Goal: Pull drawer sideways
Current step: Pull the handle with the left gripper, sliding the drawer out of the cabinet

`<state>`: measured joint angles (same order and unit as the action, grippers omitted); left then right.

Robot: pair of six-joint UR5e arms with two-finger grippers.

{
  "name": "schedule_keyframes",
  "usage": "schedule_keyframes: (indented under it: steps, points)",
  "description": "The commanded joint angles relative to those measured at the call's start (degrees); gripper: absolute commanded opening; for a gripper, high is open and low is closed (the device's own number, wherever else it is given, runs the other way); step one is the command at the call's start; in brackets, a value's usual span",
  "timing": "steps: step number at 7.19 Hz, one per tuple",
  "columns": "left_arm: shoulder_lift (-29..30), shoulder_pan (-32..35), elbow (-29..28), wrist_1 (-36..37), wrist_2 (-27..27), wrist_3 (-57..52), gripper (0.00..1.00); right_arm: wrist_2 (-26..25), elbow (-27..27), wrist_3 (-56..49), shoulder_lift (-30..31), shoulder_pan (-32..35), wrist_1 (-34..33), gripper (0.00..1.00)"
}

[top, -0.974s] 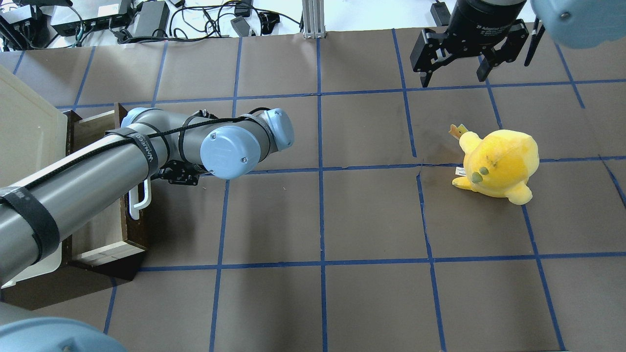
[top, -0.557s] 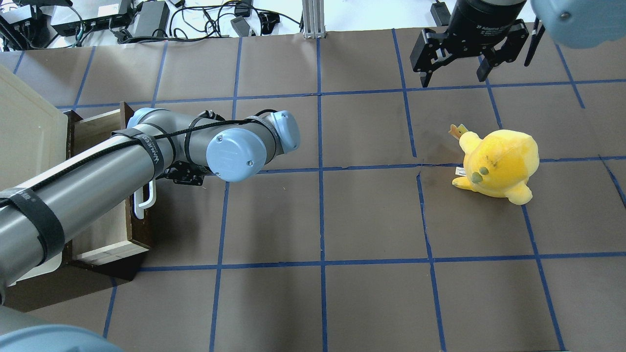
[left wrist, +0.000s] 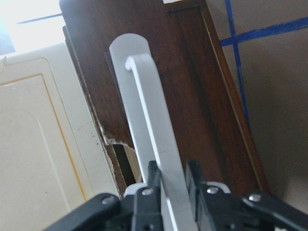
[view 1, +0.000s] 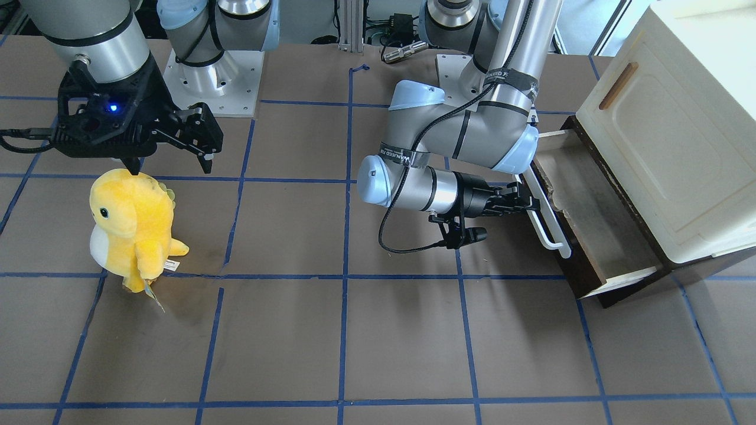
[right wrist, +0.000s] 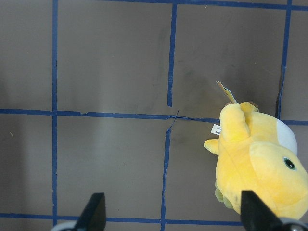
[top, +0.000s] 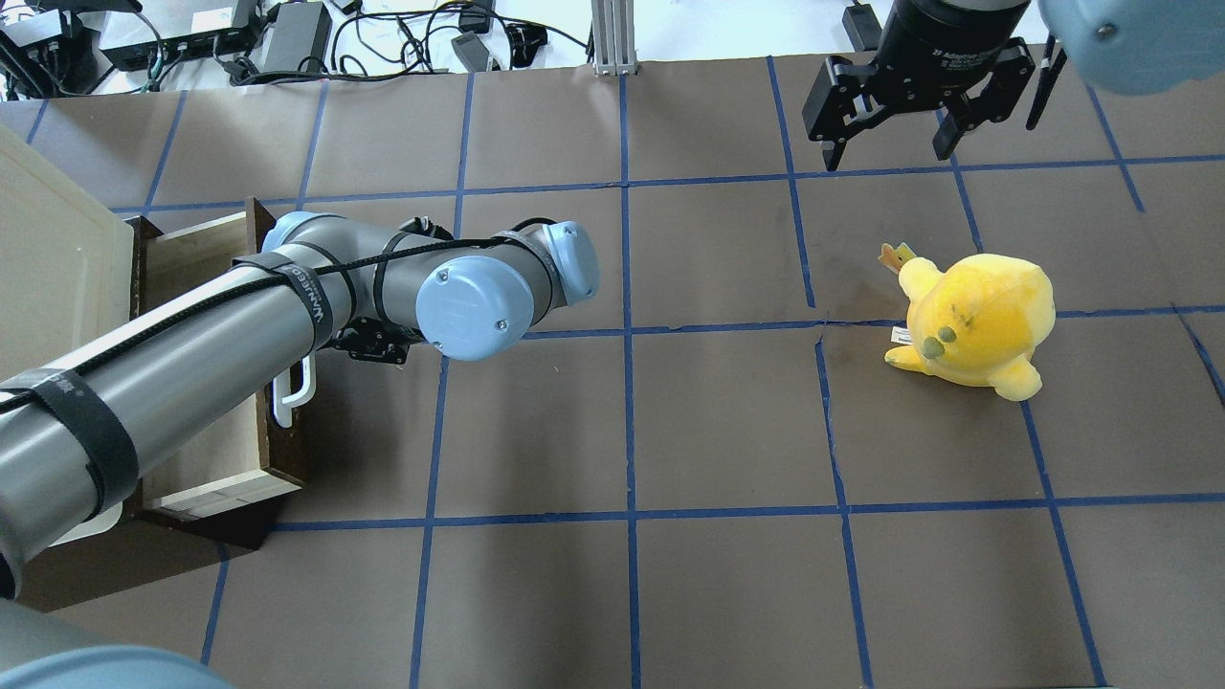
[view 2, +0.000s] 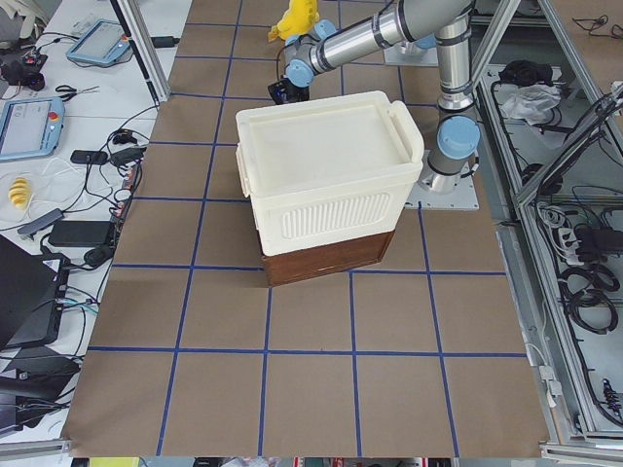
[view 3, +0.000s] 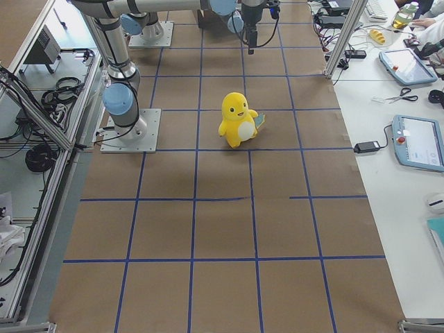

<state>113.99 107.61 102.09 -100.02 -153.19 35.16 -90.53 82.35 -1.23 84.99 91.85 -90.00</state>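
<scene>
The dark brown drawer with a pale wood inside stands partly out of the base under the cream cabinet. It also shows in the overhead view. My left gripper is shut on its long white bar handle. The left wrist view shows both fingers clamped on the bar. In the overhead view the wrist hides most of the left gripper. My right gripper is open and empty, hovering at the far right, away from the drawer.
A yellow plush toy stands on the brown mat right of centre, just below the right gripper; it shows in the right wrist view. The cream cabinet door has a small wooden handle. Cables and boxes lie beyond the far edge.
My left gripper has moved right in the overhead view with the handle in it, and the drawer has slid further out of the cabinet. The right arm and the plush have not moved.
</scene>
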Motion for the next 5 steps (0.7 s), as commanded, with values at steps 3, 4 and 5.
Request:
schedule_keyframes:
  steps: [3,4,5]
  points:
    - [0.0,0.6,-0.1,0.0,0.0,0.0,0.28,0.0,0.0,-0.1,0.0,0.0,0.0,1.0]
    - [0.0,0.7,-0.1,0.0,0.0,0.0,0.49,0.0,0.0,0.0,0.0,0.0,0.0,1.0]
    - [-0.1,0.7,-0.1,0.1,-0.1,0.0,0.81,0.0,0.0,-0.1,0.0,0.0,0.0,1.0]
